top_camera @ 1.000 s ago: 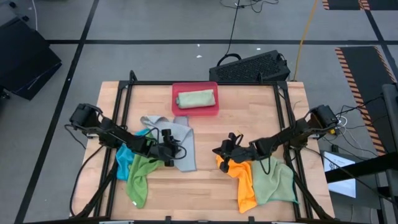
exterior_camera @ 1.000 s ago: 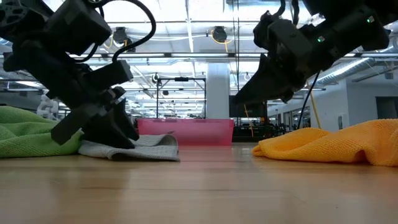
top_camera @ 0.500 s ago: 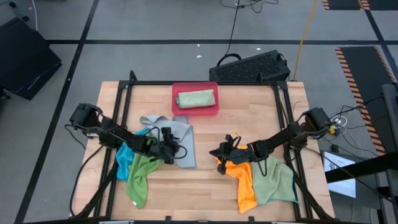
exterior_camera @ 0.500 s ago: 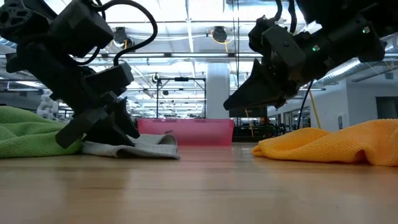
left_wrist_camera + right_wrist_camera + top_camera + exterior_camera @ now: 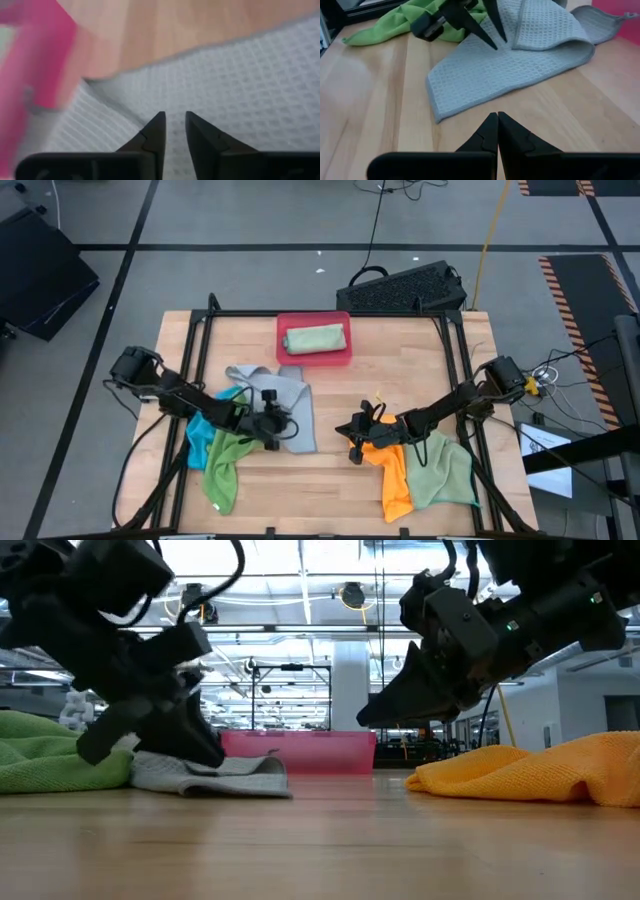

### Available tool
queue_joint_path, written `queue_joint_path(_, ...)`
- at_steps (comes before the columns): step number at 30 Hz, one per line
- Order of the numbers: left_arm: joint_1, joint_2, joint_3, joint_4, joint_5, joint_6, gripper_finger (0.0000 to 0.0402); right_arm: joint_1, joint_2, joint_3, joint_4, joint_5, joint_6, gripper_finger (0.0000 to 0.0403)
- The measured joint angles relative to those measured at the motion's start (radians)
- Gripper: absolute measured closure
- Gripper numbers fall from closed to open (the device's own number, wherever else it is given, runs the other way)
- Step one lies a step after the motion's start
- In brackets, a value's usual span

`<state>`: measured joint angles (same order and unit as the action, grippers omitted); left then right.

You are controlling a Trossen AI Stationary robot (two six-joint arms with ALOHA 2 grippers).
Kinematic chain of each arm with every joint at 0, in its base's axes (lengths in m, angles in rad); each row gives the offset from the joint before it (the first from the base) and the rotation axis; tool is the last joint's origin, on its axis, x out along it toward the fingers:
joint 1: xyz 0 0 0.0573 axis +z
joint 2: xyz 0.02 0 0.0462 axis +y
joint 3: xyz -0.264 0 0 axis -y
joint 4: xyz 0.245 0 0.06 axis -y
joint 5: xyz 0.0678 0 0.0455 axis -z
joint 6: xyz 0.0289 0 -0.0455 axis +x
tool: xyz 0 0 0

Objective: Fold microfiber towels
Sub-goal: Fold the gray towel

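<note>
The left gripper rests on the light grey waffle-weave microfiber towel, its dark fingers narrowly parted with the cloth directly under their tips; a grip on it cannot be told. The right gripper hovers with fingers pressed together, empty, the grey towel ahead of it and the orange microfiber towel just behind

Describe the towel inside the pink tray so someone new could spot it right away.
At the table's far edge, in the middle, sits a pink tray. The folded pale green towel lies inside it. It is the only towel folded flat and off the bare wood.
</note>
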<state>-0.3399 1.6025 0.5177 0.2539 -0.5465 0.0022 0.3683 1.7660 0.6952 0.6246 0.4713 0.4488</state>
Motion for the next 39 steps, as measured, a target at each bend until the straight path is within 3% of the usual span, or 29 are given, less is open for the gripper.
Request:
queue_joint_path(4,-0.036,0.001,0.000,-0.004,-0.124,0.013,0.0283,0.000,0.000,0.000,0.017,0.000,-0.008,0.0403)
queue_joint_path(9,-0.008,0.001,0.000,-0.041,-0.132,-0.018,0.0247,-0.001,0.000,0.000,0.029,0.002,-0.012,0.0403)
queue_joint_path(14,0.042,0.016,0.000,-0.054,-0.073,-0.034,0.0245,-0.001,0.000,0.000,0.051,0.002,-0.013,0.0403)
queue_joint_path(27,0.105,0.041,-0.006,-0.029,0.001,-0.020,0.0323,-0.001,0.000,0.000,0.052,0.004,-0.015,0.0403)
queue_joint_path(33,0.112,0.082,-0.005,0.055,0.004,0.031,0.0390,-0.001,0.000,0.000,0.058,0.005,-0.014,0.0403)
queue_joint_path(39,0.090,0.047,-0.001,0.075,0.003,0.030,0.0394,0.000,0.000,0.000,0.060,0.026,0.011,0.0403)
